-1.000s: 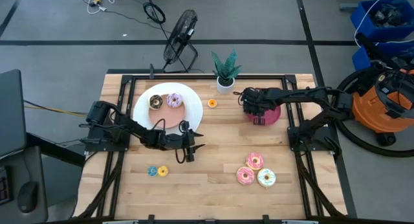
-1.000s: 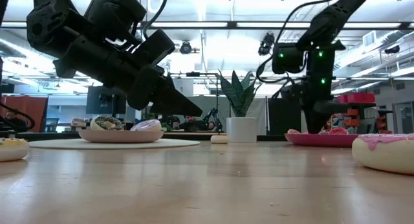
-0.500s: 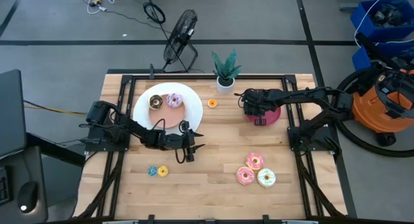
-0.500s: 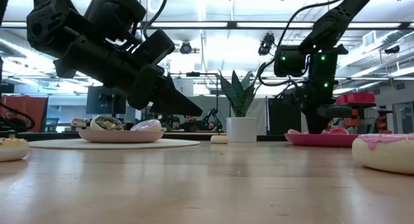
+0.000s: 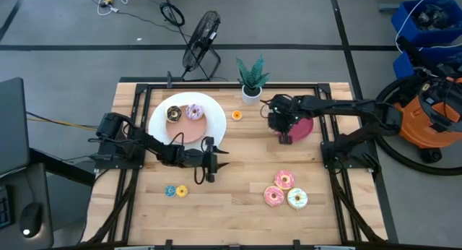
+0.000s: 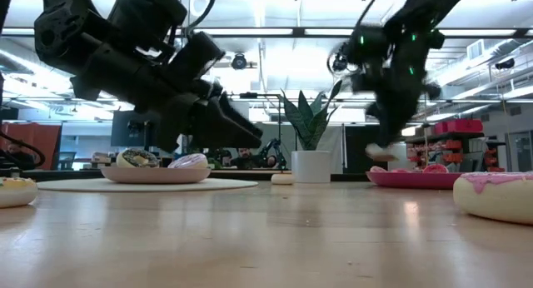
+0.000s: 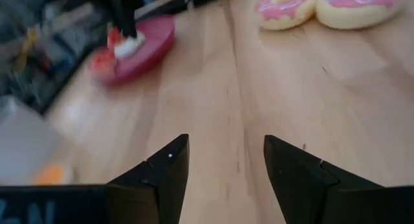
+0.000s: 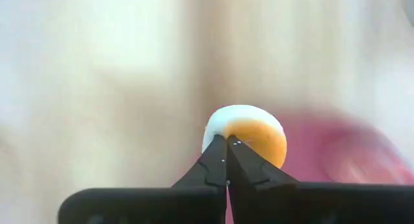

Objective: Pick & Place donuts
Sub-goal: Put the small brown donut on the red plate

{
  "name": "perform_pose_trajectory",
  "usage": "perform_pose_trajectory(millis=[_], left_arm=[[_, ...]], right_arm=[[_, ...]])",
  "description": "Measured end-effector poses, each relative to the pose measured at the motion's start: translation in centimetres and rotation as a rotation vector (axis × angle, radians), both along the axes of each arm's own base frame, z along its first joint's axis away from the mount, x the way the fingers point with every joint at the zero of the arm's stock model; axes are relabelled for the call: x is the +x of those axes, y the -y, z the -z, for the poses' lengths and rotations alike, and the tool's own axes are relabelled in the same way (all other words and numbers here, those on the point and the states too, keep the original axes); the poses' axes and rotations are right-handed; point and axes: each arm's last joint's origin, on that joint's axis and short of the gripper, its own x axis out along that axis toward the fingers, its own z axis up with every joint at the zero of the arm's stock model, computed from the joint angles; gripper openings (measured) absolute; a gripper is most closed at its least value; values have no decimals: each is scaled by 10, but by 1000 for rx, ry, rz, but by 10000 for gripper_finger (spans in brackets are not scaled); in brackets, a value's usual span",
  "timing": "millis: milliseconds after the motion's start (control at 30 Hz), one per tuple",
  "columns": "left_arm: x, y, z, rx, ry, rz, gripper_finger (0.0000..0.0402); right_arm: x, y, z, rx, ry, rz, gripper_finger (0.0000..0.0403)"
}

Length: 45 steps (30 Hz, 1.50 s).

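Since a second ago we see the right gripper [image 5: 286, 138] lifted off the pink dish [image 5: 306, 126], right of centre in the high view, pinched shut on a small white-and-orange donut [image 8: 246, 134]. Our left gripper [image 5: 211, 165] hangs open over the bench [image 5: 245, 163] below the white plate [image 5: 211, 109]. Three frosted donuts [image 5: 285, 189] lie lower right, two tiny ones [image 5: 175, 191] lower left.
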Motion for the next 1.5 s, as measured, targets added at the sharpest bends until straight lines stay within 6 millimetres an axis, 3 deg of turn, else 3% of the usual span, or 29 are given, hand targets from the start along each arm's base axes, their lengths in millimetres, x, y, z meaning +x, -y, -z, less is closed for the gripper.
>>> perform_pose_trajectory(millis=[133,267,467,633,967,1167,1500], left_arm=[[5,1,-6,147,91,78,204],[10,-4,-9,206,193,89,204],[24,-18,-7,162,225,97,204],[36,-17,-14,130,271,145,204],[54,-11,-31,34,338,259,199],[55,-10,-32,14,344,275,157],[55,-10,-33,3,351,298,39]], right_arm=[[20,-18,-15,227,340,-143,1],[36,-41,-20,276,477,-293,1],[48,-68,-27,289,582,-443,0],[51,-81,-30,282,616,-507,0],[54,-87,-32,269,647,-543,0],[54,-87,-32,265,653,-546,0],[56,-85,-34,208,670,-526,10]])
